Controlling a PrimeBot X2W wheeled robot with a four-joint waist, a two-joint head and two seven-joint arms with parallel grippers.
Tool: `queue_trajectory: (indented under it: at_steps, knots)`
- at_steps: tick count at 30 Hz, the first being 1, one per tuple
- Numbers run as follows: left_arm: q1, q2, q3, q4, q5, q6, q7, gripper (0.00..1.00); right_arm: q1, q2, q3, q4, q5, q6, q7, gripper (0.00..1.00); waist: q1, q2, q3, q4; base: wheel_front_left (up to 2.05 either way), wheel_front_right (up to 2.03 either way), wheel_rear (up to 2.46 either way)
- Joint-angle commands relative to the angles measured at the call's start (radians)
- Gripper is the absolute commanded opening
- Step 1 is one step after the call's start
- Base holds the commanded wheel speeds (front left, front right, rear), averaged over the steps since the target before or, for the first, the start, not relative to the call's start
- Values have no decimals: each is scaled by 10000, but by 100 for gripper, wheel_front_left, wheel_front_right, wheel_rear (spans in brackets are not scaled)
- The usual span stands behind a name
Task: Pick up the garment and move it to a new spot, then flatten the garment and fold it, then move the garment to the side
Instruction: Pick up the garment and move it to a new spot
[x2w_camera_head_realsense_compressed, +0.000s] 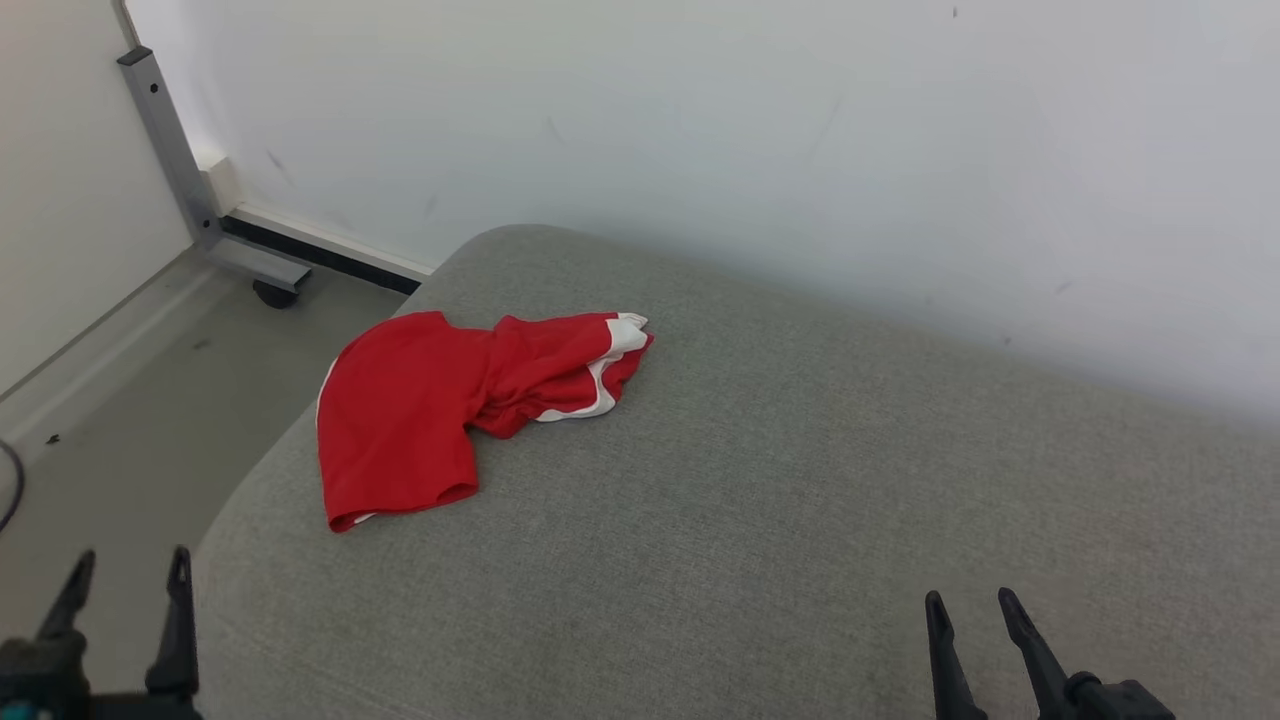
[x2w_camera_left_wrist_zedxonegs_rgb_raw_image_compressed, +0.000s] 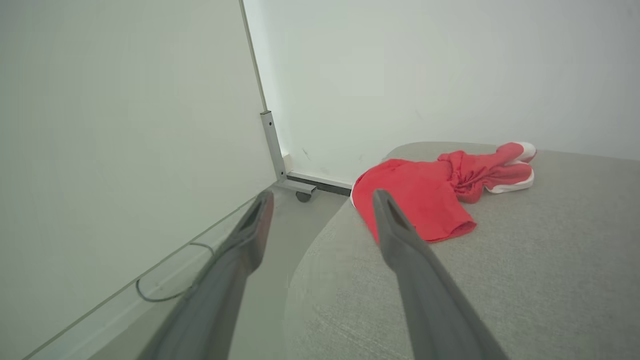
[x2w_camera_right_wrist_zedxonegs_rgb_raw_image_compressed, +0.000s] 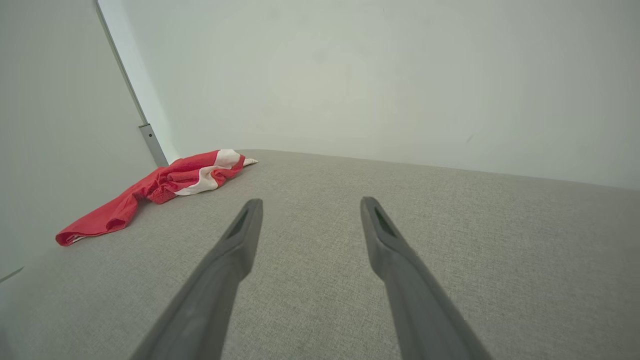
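The left gripper sits at the lower left of the head view, fingers spread and empty, over the floor just off the edge of the grey cushion. The right gripper, at the lower right, is likewise spread with nothing between its fingers, above the cushion. Both point up the frame. The red garment with white trim lies crumpled near the cushion's upper-left corner, well apart from both. The left wrist view shows a thin cable looping on the floor by the wall, and the head view a metal leg's caster beyond the cushion. The right wrist view shows the garment side-on at its left.
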Motion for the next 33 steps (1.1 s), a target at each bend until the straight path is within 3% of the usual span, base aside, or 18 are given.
queue_trajectory:
  at_steps: [1, 6, 19, 26, 33]
  knots:
    - [-400, 144, 16, 99, -113, -63, -16, 100, -3, 20, -45, -71, -91, -21, -5, 100, 0, -1, 193, -367, 0, 0, 0]
    - [-1979, 479, -36, 740, -648, -200, 113, 100, -141, 20, -117, -182, -397, -21, -5, 100, 0, -1, 543, -1164, 0, 0, 0]
    - [-5749, 1549, -550, 2903, -2058, -323, 312, 100, -1180, 25, -358, -1544, -1256, -21, 404, 100, 0, -1, 2994, -3477, 0, 0, 0]
    - [-7083, 2136, -1563, 4639, -2989, -318, 776, 100, -1356, 27, -361, -1979, -1292, -21, 487, 100, 0, -1, 3611, -4155, 0, 0, 0]
    - [-7796, 2553, -2568, 6205, -4276, -318, 1976, 100, -1444, 27, -310, -2073, -1303, -21, 501, 100, 0, -1, 3797, -4477, 0, 0, 0]
